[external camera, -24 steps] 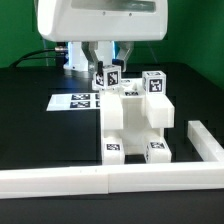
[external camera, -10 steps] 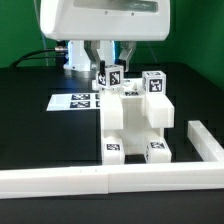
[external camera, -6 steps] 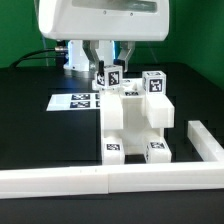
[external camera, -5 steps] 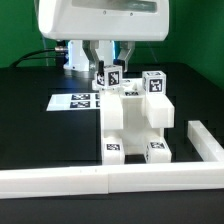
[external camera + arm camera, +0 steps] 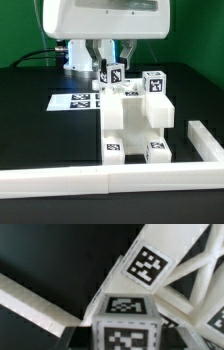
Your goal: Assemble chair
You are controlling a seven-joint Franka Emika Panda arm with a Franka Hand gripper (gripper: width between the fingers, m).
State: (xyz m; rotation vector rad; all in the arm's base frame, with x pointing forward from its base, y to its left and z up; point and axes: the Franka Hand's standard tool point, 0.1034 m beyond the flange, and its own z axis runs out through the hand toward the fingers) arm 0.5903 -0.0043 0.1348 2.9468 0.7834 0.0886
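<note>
On the black table (image 5: 40,130), the gripper (image 5: 110,66) pinches a tagged cube (image 5: 111,74) (atop the chair (image 5: 135,125)).

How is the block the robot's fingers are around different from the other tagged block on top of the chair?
The held post sits between the gripper's fingers, nearer the exterior view's left; the free post stands untouched, nearer the right. The held post's top is slightly higher in that view than the free post's. Both are white, carry black-and-white tags and stick up from the chair.
</note>
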